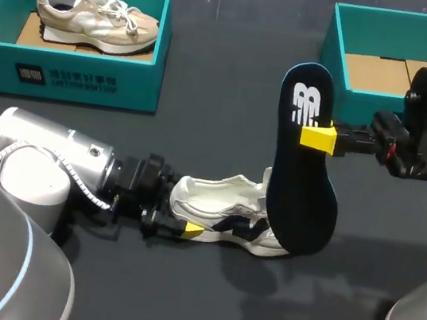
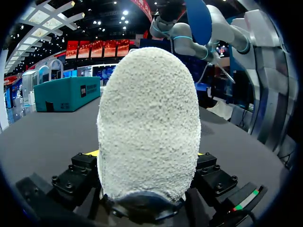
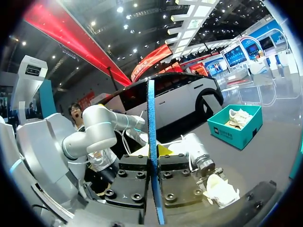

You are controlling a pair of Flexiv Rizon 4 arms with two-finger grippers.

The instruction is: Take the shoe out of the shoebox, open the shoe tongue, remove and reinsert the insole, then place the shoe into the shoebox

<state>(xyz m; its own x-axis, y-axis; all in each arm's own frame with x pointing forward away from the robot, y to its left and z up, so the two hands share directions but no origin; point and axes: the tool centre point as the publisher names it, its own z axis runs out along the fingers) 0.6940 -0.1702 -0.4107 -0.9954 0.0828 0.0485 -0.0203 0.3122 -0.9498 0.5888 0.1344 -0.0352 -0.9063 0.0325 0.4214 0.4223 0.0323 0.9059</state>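
**Left gripper** [image 1: 183,215]: clamped on the heel of the white low-top sports shoe [image 1: 226,209] with dark side panels.
- The white shoe lies on the dark table [image 1: 208,87], with its toe pointing away from the left arm and its opening visible from above.
- In the left wrist view the textured heel [image 2: 147,123] fills the gap between the two fingers. A sliver of yellow tip shows against it on each side.

**Right gripper** [image 1: 319,138]: clamped on the dark blue foam insole [image 1: 300,181].
- The grip sits on the edge of the insole, nearer the end that bears the white mark.
- The insole is fully out of the white shoe and is held steeply on end above the shoe's toe.
- The insole's lower end overlaps the toe in the head view. Whether the two touch cannot be told.
- In the right wrist view the insole [image 3: 151,118] stands edge-on between the two fingers, with both pressed against its faces.
- In that view the white shoe [image 3: 220,190] lies ahead of and beside the right gripper [image 3: 152,163], held by the left arm.

**Surroundings, relative to the white shoe**
- A teal cardboard shoebox [image 1: 73,79] stands beyond the white shoe on the left arm's side, well apart from it. It holds a beige sports shoe [image 1: 98,18].
- A second teal shoebox [image 1: 336,50], showing a bare brown cardboard floor, stands beyond the white shoe on the right arm's side, behind the right gripper.
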